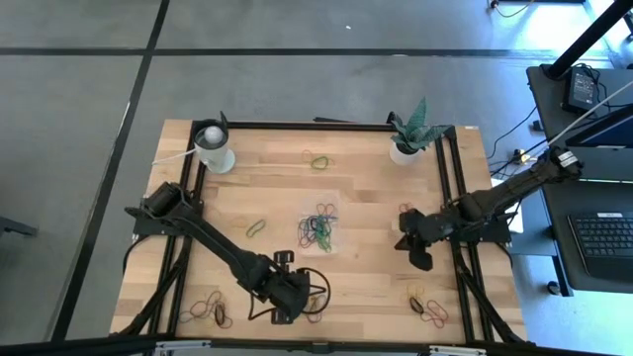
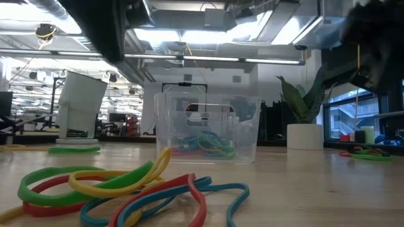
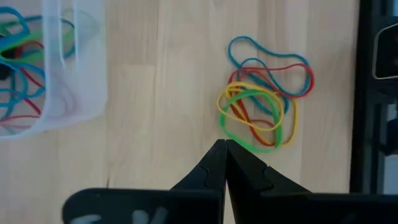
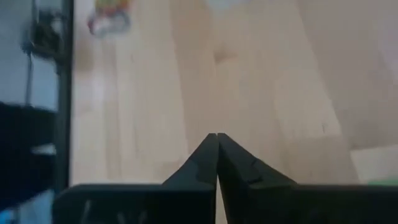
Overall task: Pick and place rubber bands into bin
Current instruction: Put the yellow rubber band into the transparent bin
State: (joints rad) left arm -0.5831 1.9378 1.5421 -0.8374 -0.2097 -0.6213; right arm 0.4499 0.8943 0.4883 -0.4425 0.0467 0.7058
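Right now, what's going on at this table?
Two dark robot arms are clearing thin coloured rubber bands into a small clear plastic bin at mid-table, which already holds several. The left gripper, fingers shut and empty, hovers just short of a tangle of bands near the front edge. The right gripper, also shut with nothing held, hangs over bare wood on the right side. More bands lie scattered around the wooden table.

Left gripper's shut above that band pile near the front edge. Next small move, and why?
Probably open the left gripper and lower it: its fingers are shut with nothing between them, tips just short of the rubber bands, which lie loose on the table beside the bin.
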